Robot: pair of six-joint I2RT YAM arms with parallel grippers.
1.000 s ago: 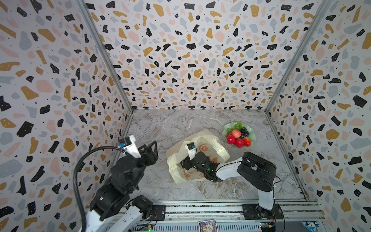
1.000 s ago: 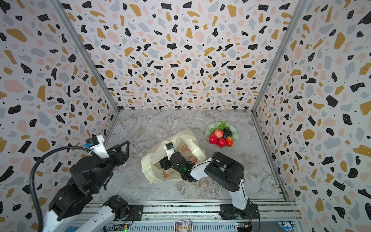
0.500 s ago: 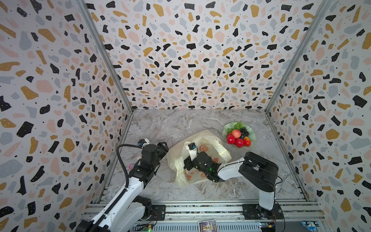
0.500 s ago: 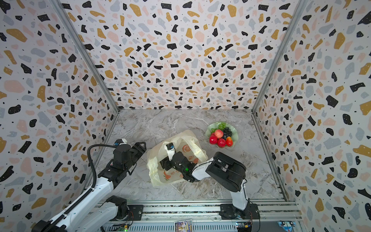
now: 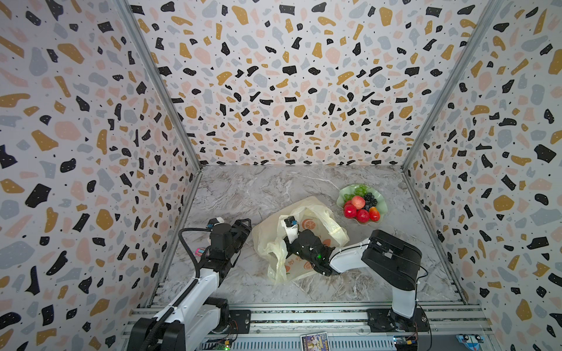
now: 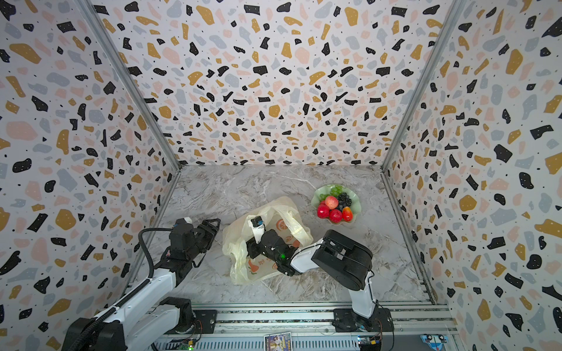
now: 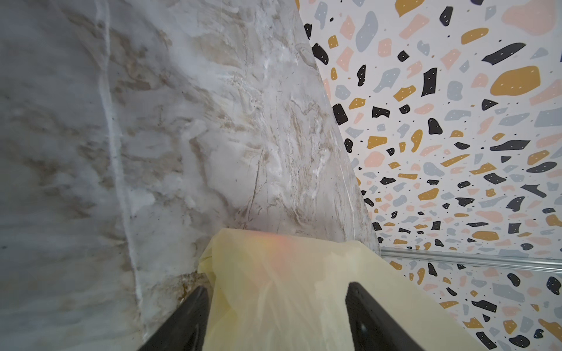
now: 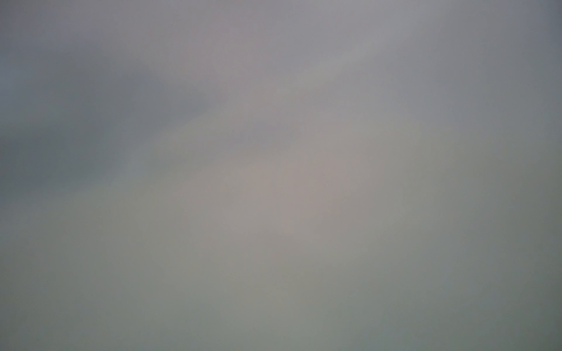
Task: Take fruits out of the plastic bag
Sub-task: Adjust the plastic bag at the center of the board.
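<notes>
While left claw gapes at the illegibly printed plastic bag, right claw is buried, state unclear.

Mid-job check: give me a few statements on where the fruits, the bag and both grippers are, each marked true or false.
1. Fruits lie in the green dish. True.
2. The right gripper hovers over the dish. False: it is down at the plastic bag.
3. The left gripper has its jaws apart, with bag film between them. True.
4. The right wrist view shows a fruit clearly. False: it shows only grey blur.
</notes>
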